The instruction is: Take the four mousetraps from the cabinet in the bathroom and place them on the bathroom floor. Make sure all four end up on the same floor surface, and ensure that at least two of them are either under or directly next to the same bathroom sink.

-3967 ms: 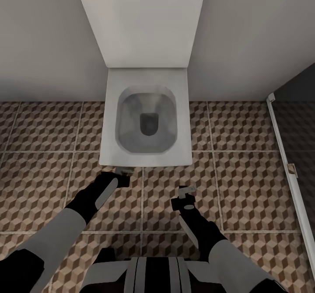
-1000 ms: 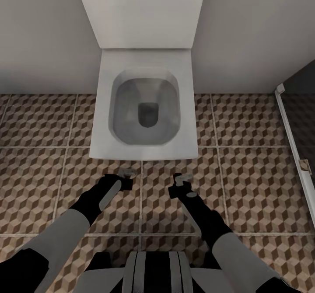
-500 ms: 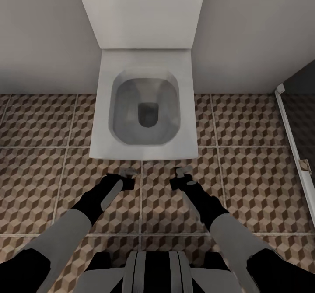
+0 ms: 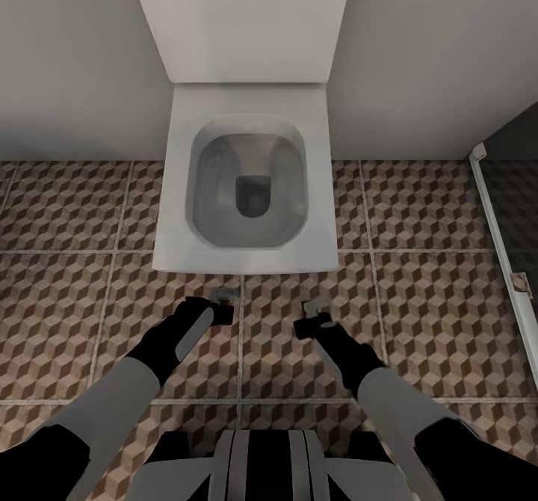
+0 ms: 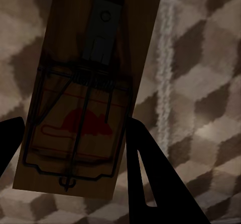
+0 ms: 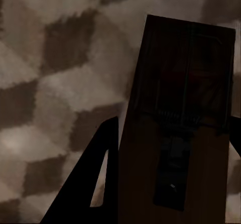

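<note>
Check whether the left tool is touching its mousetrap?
Touching: in the left wrist view the mousetrap sits clamped between both dark fingers of the left tool.

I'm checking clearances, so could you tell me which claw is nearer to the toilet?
Left. The left claw sits just short of the toilet front edge; the right claw hangs slightly further back. Each holds a mousetrap.

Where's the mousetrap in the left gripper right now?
The mousetrap sits between the left gripper jaws, over the patterned bathroom floor just in front of the toilet, left of the right gripper.
</note>
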Controlling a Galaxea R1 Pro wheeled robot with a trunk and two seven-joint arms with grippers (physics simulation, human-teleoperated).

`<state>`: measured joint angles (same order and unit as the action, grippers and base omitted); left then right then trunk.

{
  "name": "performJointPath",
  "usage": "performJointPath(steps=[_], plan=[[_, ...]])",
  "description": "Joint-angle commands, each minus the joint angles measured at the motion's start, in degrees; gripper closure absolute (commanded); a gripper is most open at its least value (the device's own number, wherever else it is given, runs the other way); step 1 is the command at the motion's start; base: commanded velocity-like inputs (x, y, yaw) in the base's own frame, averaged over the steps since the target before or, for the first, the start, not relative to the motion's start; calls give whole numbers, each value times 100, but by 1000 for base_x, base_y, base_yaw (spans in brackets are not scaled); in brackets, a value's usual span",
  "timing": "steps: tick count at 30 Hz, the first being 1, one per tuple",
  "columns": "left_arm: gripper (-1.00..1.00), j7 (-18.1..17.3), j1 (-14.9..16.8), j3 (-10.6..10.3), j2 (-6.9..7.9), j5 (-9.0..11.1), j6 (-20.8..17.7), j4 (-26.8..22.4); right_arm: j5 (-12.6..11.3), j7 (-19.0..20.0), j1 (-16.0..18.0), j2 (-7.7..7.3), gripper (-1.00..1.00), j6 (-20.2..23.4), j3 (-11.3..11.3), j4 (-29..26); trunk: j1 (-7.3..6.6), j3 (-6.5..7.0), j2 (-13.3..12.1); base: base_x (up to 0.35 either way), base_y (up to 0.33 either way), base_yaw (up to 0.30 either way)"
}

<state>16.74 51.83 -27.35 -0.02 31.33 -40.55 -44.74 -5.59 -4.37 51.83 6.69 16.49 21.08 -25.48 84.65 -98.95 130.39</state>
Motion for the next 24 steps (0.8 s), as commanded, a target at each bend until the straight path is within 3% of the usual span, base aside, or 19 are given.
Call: performJointPath(steps=[1,6,24], plan=[[100,40,3,-16,-1,57,-13,-7,-72,-29,3,8,100,-29,45,56,-1,-2,1,0,0,0],[100,40,3,-16,7,57,-14,16,-75,-29,3,51,100,-250,45,146,-1,-2,1,0,0,0],[100,23,-6,-16,25,58,9,152,-57,-37,43,122,100,-235,45,-32,-1,-2,1,0,0,0]])
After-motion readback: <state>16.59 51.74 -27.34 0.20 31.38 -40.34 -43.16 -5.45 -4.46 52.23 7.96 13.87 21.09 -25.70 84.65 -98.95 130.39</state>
